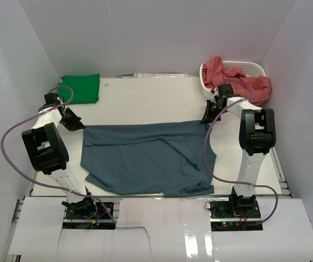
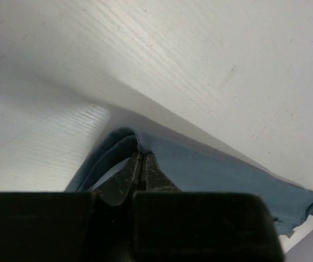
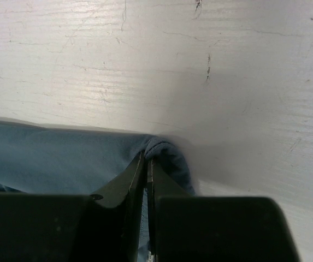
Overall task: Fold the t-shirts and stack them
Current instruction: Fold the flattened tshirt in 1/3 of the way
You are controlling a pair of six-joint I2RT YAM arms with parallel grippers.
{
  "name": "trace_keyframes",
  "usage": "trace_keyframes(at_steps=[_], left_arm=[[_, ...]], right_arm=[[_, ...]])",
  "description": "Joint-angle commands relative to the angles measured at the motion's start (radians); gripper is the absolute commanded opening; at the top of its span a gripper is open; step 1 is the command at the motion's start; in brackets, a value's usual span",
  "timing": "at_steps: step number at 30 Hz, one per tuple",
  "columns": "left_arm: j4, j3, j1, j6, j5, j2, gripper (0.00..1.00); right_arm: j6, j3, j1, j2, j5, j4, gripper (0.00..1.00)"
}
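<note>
Left gripper (image 2: 140, 159): jaws pressed together, pinching the far-left corner of the slate blue t-shirt (image 1: 145, 158). Right gripper (image 3: 147, 159): jaws also closed, pinching the far-right corner of the same far edge.

Step in hand, as judged: both far corners are held, ready to be carried toward the near edge for a half fold. To do it well:
- raise both corners together and level
- keep the edge between them taut
- travel at one pace
- lay the far edge squarely over the near hem so the loose cloth does not bunch

The shirt lies spread across the middle of the table (image 1: 145, 98). Its far edge runs fairly straight, a diagonal ridge crosses the right half, and the near edge is uneven.

Green t-shirt (image 1: 81, 88): folded, far left. Salmon red t-shirts (image 1: 257, 87): heaped in and over the white basket (image 1: 246, 67), far right.
</note>
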Motion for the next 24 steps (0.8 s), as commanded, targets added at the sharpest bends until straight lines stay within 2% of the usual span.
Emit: trace_keyframes(at_steps=[1, 10, 24], left_arm=[[-0.024, 0.038, -0.001, 0.014, -0.035, 0.019, 0.06], [-0.028, 0.064, -0.004, 0.038, -0.077, 0.083, 0.07], [-0.065, 0.210, -0.007, 0.031, -0.120, 0.108, 0.08]], right_arm=[[-0.005, -0.029, 0.000, -0.022, 0.014, -0.002, 0.08], [-0.003, -0.046, -0.008, -0.037, 0.052, -0.002, 0.08], [0.004, -0.064, -0.020, -0.053, 0.078, -0.002, 0.08]])
